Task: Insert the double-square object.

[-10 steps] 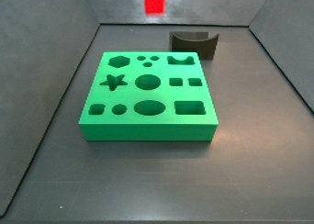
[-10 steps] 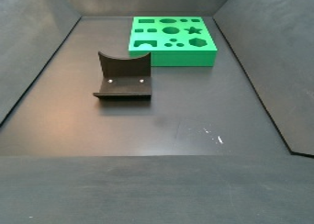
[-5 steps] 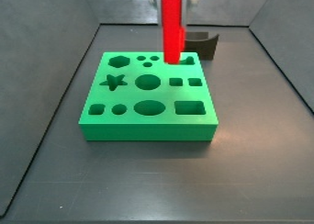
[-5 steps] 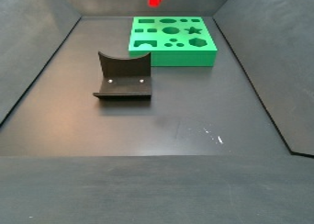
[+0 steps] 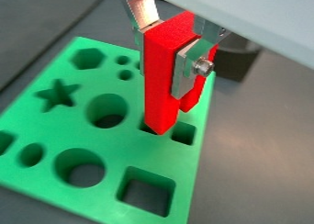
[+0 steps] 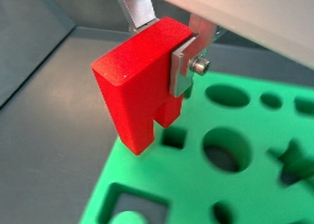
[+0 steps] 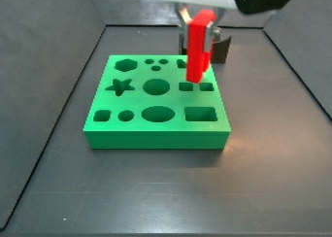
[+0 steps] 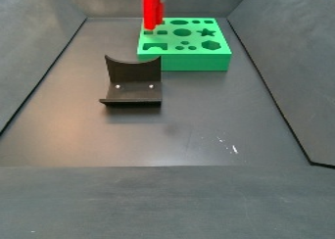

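The double-square object point(image 7: 199, 49) is a bright red tall peg and hangs upright. My gripper point(image 7: 204, 16) is shut on its upper part. In both wrist views the silver fingers point(image 5: 192, 70) point(image 6: 185, 66) clamp the peg point(image 5: 164, 76) point(image 6: 140, 92) from two sides. Its lower end hangs just over the green block point(image 7: 157, 124), close to the small double-square hole point(image 7: 196, 86) point(image 5: 183, 135). I cannot tell whether it touches the block. In a side view the peg point(image 8: 152, 6) stands over the block's far left part.
The green block has several other holes: a hexagon point(image 7: 124, 63), a star point(image 7: 119, 86), round ones point(image 7: 155, 86) and a rectangle point(image 7: 200, 113). The dark fixture point(image 8: 131, 81) stands on the grey floor beside the block and shows behind the peg point(image 7: 220, 49). Bin walls slope up all round.
The gripper has come down with the red peg and shifted towards the double-square hole. Its lower end is now close over the block's top.
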